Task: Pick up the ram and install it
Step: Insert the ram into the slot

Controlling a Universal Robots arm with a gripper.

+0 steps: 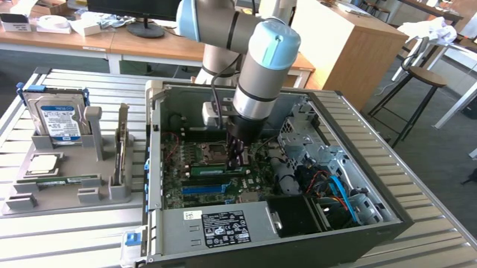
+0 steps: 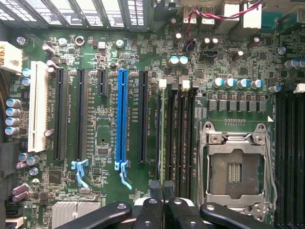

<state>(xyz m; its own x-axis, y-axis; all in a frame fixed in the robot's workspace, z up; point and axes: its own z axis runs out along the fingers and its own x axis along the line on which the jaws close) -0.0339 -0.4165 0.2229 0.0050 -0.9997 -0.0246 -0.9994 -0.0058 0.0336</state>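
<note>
The ram (image 2: 163,133), a thin green stick seen edge-on, stands in the black slot next to the square metal socket (image 2: 236,167); the gripper (image 2: 162,187) has its black fingers pinched narrowly on the ram's near end; a long blue slot (image 2: 122,114) lies beside it, apart; in the exterior view, the grey case (image 1: 387,223) walls in the arm, with a ridged tray (image 1: 67,201) on that view's left.

Hand (image 2: 163,187): mostly cut off at the wrist picture's edge; in the exterior view its fingertips are too small to make out.
Ram (image 2: 163,133): seen edge-on, label and chips hidden.
Case sticker (image 1: 225,228): print too small to read.
</note>
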